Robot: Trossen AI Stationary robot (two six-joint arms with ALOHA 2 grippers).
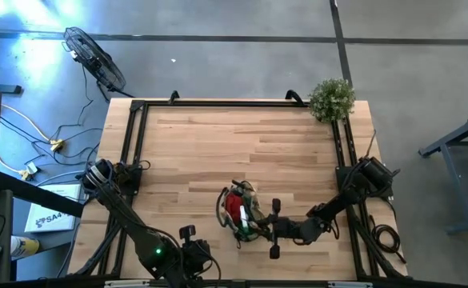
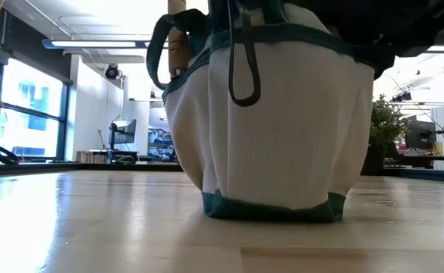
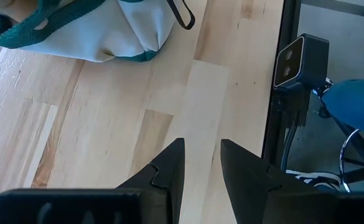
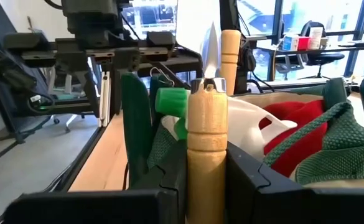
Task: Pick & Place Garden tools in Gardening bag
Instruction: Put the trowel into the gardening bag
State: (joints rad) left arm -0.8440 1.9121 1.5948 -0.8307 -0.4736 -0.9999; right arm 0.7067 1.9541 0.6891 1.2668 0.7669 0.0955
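right gripper (image 4: 206, 180) fingers part open around a wooden handle, left gripper (image 3: 201, 163) fingers parted, idle

Only one piece of lettering can be made out: on a white box (image 1: 48, 218) lying on the floor beside the table's left edge, the characters "SA4" are printed in dark type in the high view; the rest of that print cannot be read; no other text, label, brand or number is legible in any view.
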